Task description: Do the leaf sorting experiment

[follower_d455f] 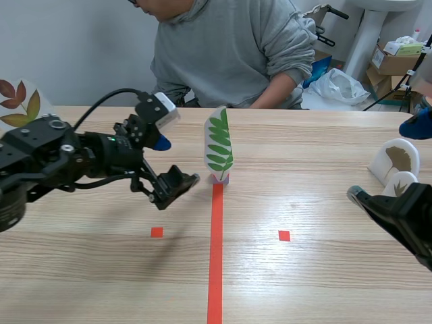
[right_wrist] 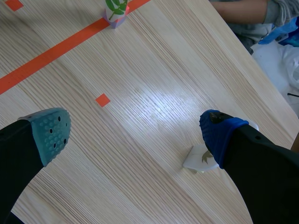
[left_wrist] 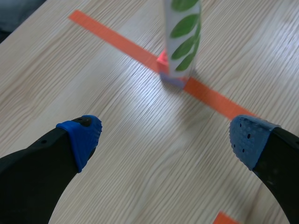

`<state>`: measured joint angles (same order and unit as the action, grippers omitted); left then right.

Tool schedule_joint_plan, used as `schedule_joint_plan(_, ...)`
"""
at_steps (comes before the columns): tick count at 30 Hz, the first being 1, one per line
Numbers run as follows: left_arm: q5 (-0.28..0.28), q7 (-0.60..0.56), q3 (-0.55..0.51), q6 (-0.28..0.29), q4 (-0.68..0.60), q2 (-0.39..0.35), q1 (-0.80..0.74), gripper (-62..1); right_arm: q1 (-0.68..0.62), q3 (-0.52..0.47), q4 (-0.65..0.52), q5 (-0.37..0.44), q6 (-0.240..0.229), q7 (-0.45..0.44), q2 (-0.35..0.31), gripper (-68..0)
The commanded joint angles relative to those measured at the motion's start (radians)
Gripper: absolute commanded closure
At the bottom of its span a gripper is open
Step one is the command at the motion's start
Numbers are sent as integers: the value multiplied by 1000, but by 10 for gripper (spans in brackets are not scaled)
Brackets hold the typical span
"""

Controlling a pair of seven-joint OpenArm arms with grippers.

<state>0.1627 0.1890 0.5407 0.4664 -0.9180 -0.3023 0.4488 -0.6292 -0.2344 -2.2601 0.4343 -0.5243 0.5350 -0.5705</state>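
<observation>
Ahead of the left end effector (left_wrist: 167, 137), the green leaf card (left_wrist: 183, 42) loses its upper part to the picture's edge, and its leaflets are blurred. In the right wrist view only its base and lowest leaflets show. At the left edge of the desk (follower_d455f: 304, 283), a card with red-brown leaves (follower_d455f: 17, 101) is cut off and partly hidden by the left arm (follower_d455f: 40, 158). A small white card (right_wrist: 194, 161) lies mostly hidden behind one finger (right_wrist: 217, 133) of the right end effector (right_wrist: 133, 133) (its leaf is too small to tell). The person (follower_d455f: 229, 47) across the desk is cut off above.
</observation>
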Motion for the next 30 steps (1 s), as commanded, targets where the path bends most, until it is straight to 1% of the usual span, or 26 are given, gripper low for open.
schedule_joint_plan(1,-14,-14,-5,0,-10,43,21,-585,12,-7,3,3,3,-6,0,-564)
schedule_joint_plan(3,-25,-22,3,0,32,86,43,-585,12,-7,3,3,3,-6,0,-564)
schedule_joint_plan(6,-63,-39,4,-17,82,142,68,-585,12,-7,3,3,3,-7,0,-564)
schedule_joint_plan(9,-68,-45,4,-37,115,180,84,-585,12,-7,3,3,3,-8,0,-564)
schedule_joint_plan(12,-106,-62,4,-63,132,212,85,-585,12,-7,3,3,3,-10,0,-564)
schedule_joint_plan(15,-108,-65,4,-82,141,241,85,-585,12,-7,3,3,3,-10,0,-564)
schedule_joint_plan(17,-110,-65,4,-84,143,255,85,-585,12,-7,3,3,3,-14,0,-564)
schedule_joint_plan(21,-145,-65,4,-99,148,268,85,-584,12,-7,3,3,3,-14,0,-564)
schedule_joint_plan(27,-145,-65,4,-106,148,268,85,-578,12,-7,3,3,3,-14,0,-564)
schedule_joint_plan(28,-145,-65,4,-106,148,268,85,-556,12,-7,3,3,3,-14,0,-564)
schedule_joint_plan(30,-145,-66,4,-106,148,268,85,-488,12,-7,3,3,3,-14,0,-564)
